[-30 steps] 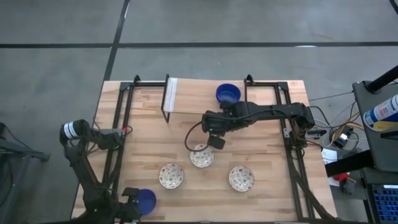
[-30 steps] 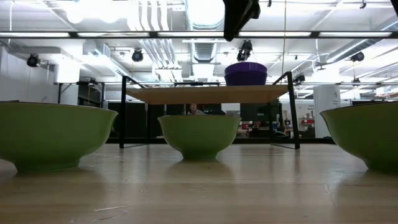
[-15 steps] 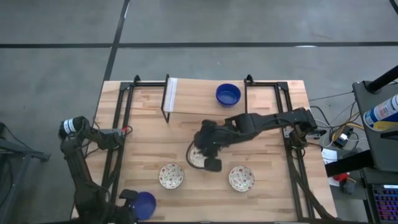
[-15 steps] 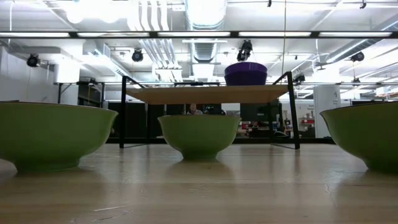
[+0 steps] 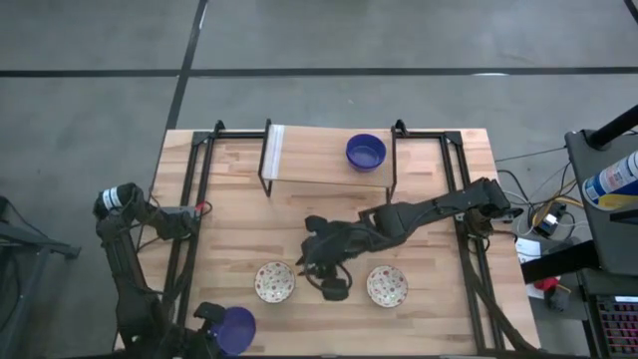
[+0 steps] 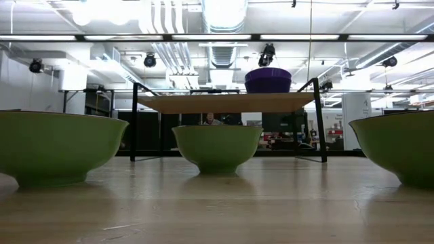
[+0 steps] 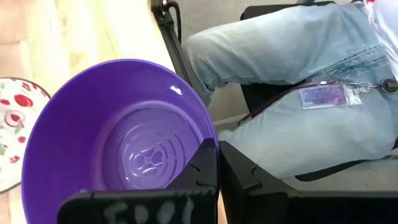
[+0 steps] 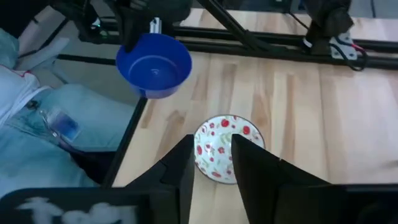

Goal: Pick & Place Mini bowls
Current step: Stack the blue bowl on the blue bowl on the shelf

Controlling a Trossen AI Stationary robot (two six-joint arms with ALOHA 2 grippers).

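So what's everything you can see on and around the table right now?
cobalt blue round mini bowls: three; two stacked on the shelf, one held at the table's front left corner.
cream round mini bowls with red speckled pattern: three, in a row at the front; left, right, middle under the right arm.
raised wooden shelf on black metal legs: one, at the back.
light wooden table: one.
person in light blue jeans: one, seated by the front left corner.
left gripper: shut on a blue bowl's rim.
right gripper: open, over the front row.
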